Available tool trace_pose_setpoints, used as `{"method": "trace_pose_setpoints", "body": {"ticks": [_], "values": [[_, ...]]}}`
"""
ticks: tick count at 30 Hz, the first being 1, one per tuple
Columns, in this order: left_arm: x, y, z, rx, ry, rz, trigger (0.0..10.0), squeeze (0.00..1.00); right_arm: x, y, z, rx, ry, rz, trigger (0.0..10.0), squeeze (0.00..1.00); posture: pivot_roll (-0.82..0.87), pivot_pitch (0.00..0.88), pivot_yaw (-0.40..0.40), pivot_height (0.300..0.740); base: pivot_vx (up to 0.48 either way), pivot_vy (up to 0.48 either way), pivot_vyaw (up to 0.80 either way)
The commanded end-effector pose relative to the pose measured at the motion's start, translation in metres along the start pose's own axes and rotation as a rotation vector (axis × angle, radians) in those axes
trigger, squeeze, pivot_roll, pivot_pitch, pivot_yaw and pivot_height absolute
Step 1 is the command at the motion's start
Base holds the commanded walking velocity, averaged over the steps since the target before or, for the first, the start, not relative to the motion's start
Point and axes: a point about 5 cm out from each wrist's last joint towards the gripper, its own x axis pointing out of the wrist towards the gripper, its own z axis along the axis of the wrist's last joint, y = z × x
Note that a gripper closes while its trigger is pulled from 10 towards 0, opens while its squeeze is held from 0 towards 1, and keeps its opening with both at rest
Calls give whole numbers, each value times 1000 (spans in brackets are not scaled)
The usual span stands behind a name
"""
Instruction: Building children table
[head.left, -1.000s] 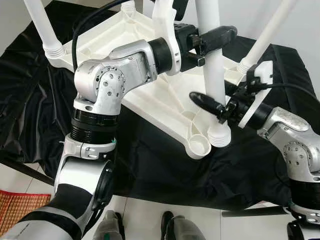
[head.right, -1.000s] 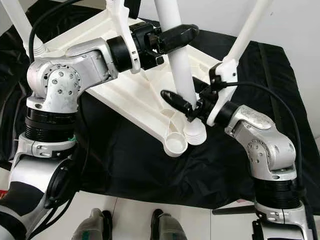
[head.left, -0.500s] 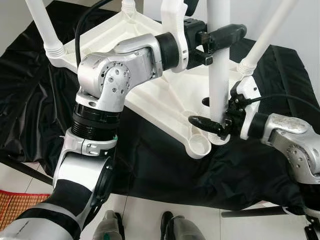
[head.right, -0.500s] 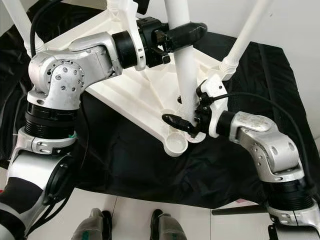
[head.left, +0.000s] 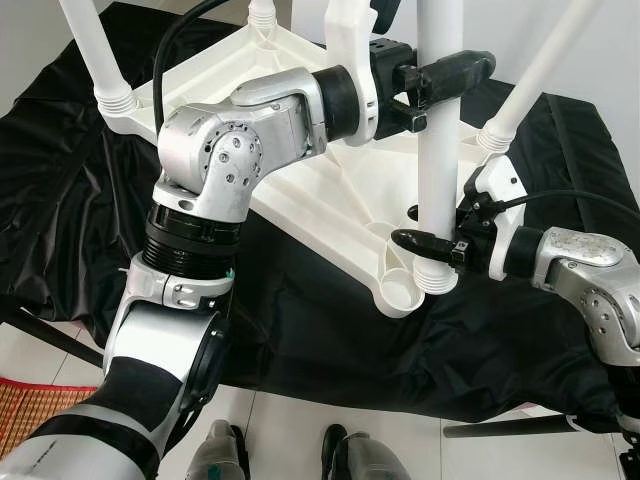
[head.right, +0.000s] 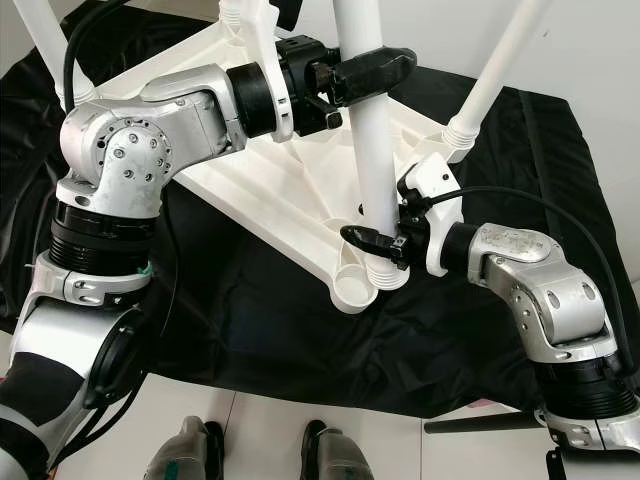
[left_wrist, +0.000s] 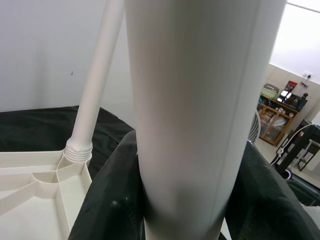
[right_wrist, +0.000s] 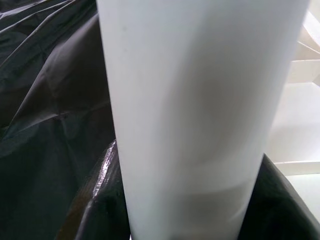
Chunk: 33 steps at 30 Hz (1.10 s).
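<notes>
1. We see the white tabletop (head.left: 330, 190) lying upside down on a black cloth (head.left: 60, 200) across the centre of the frame, underside ribs up, so that its corner sockets face upward to receive legs.
2. Three legs already stand in corners: one at upper left (head.left: 90, 50), one at upper right (head.left: 535, 75), and one at top centre, where little more than its base shows (head.left: 260, 12).
3. The fourth leg (head.left: 438, 150) stands upright right of centre, its ribbed foot just beside the empty socket (head.left: 398, 292) at the near corner, not yet in it.
4. Our left gripper (head.left: 445, 75) has its jaws closed around the leg high up, which we judge steadies it vertically.
5. Our right gripper (head.left: 430, 243) clasps the leg just above the foot, jaws closed on it, apparently to steer the foot into the socket.
</notes>
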Motion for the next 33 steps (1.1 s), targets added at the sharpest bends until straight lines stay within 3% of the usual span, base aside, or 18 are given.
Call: {"method": "trace_pose_setpoints", "body": {"ticks": [1,4,5,7,8,25,26,33], "values": [[2,-9,7,41,-6,-117,10000,0,-3,-2,-8,35,40,-6,0,0,28,196,-98,740,0,0,0],[2,-9,8,44,-7,-120,10000,0,-2,-4,-9,38,40,-19,0,0,28,196,-98,740,0,0,0],[2,-9,8,47,-7,-123,10000,0,-2,-4,-10,18,45,-11,863,0,28,196,-98,740,0,0,0],[2,-9,8,48,-7,-123,10000,0,-2,-4,-10,12,46,-7,863,0,28,196,-98,740,0,0,0],[2,-9,8,49,-7,-126,10000,0,-2,-3,-11,12,50,0,10000,0,28,196,-98,740,0,0,0],[2,-9,8,45,-8,-127,10000,0,0,-7,-12,9,55,-20,10000,0,29,200,-97,740,0,0,0],[2,-9,7,7,-9,-132,10000,1000,1,-8,-12,9,53,-25,10000,0,29,200,-97,740,0,0,0],[1,-9,2,-95,-16,-129,10000,1000,4,-9,-8,18,26,-48,10000,0,28,206,-95,740,0,0,0]]}}
